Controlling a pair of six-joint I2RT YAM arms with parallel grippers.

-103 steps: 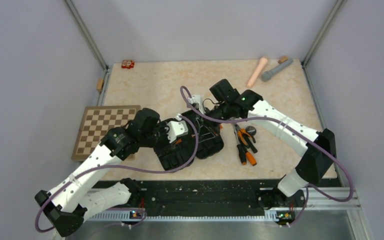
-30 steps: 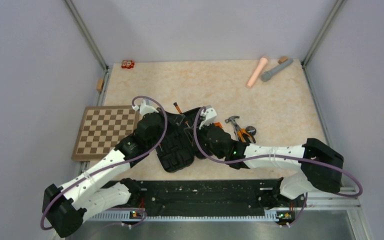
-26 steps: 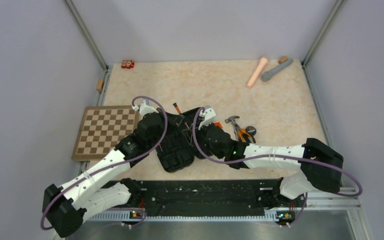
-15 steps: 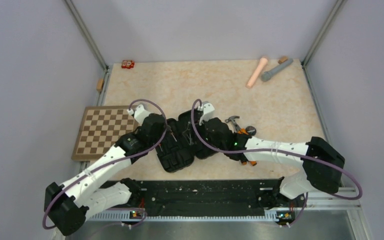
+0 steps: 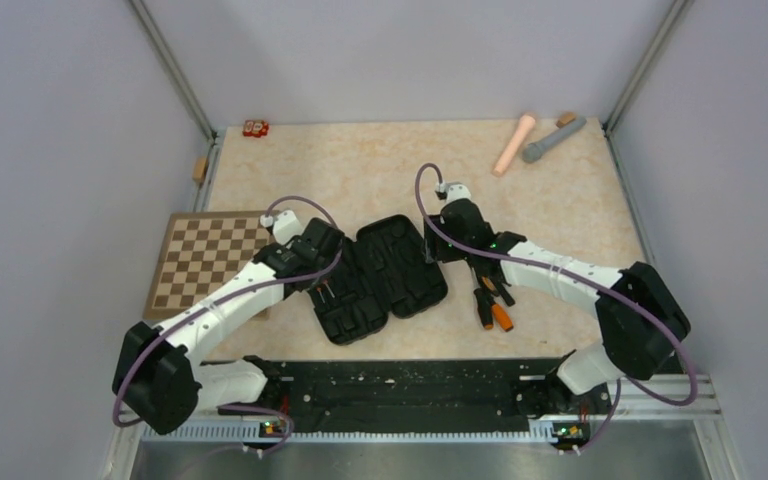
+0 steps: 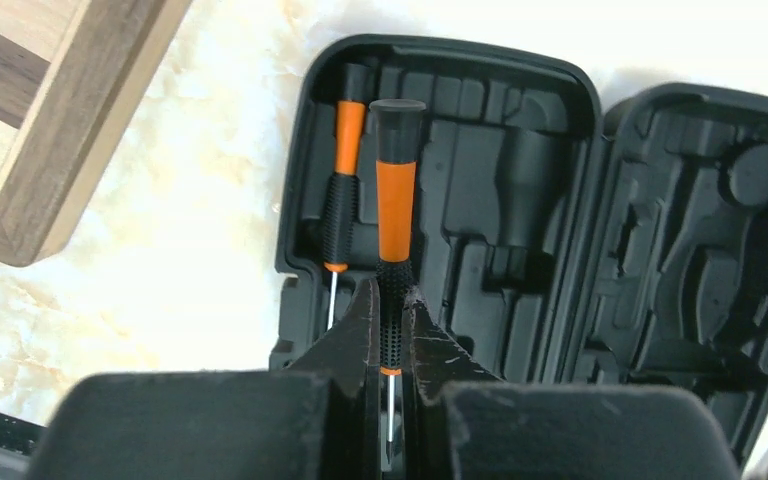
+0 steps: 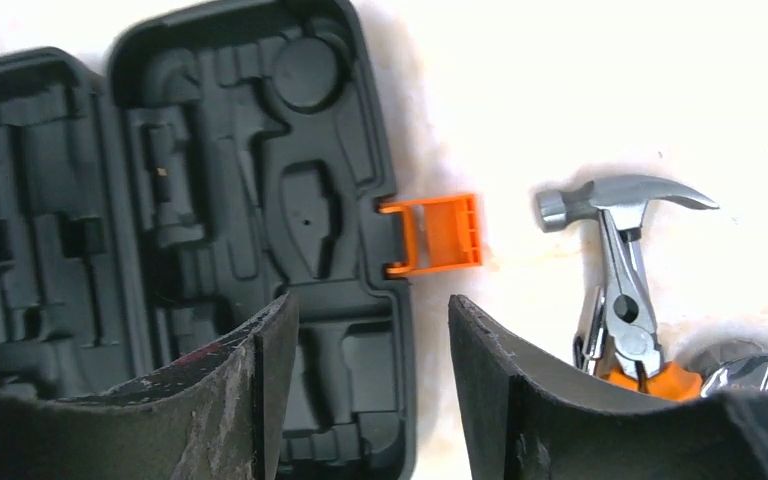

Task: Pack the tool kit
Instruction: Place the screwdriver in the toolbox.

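Marbled table [image 5: 360,165], open tool case [image 5: 385,283]

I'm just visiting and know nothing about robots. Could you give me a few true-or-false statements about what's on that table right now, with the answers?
1. The tool case lies open. True.
2. The left gripper is empty. False: it is shut on an orange-and-black screwdriver.
3. A second screwdriver already lies in a slot of the case. True.
4. The hammer is packed in the case. False: it lies on the table beside the case, by the pliers.
5. The right gripper is open and holds nothing. True.
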